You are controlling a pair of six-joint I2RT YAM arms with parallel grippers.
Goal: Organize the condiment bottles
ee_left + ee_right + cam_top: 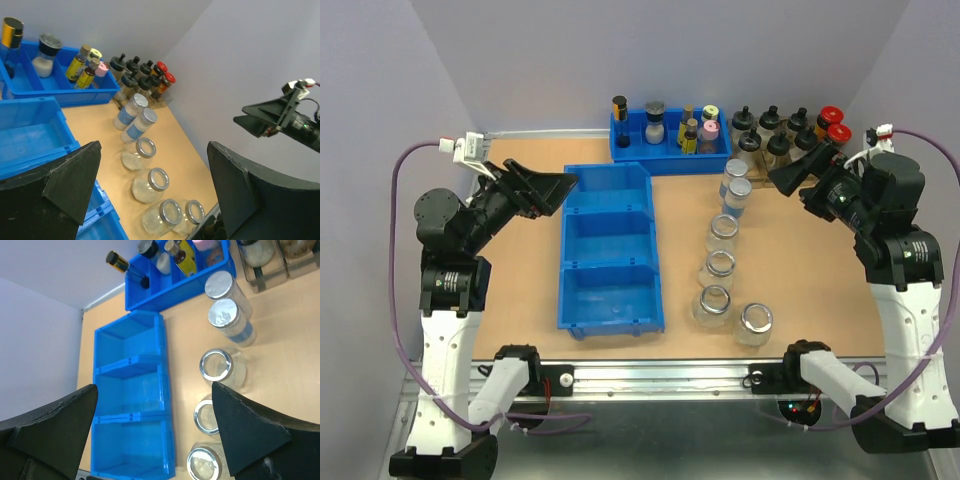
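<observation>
Six clear glass jars stand in a line right of the blue three-compartment bin [607, 212]. The two far ones have pale lids [735, 173] [738, 192]; three open jars [722, 232] [717, 268] [711, 303] follow, and one more [755, 322] stands at the front right. My left gripper [565, 188] is open and empty, raised over the bin's far left corner. My right gripper [785, 177] is open and empty, raised right of the lidded jars. The left wrist view shows the jar line [152, 182] between my fingers [75, 175]. The right wrist view shows the jars [217, 365] and the bin [130, 360].
A blue tray [670, 160] at the back holds small coloured spice bottles. Black-capped bottles [775, 135] and red-capped bottles [833, 122] stand at the back right. Grey walls close the left, back and right. The table's metal front edge [650, 380] carries the arm bases.
</observation>
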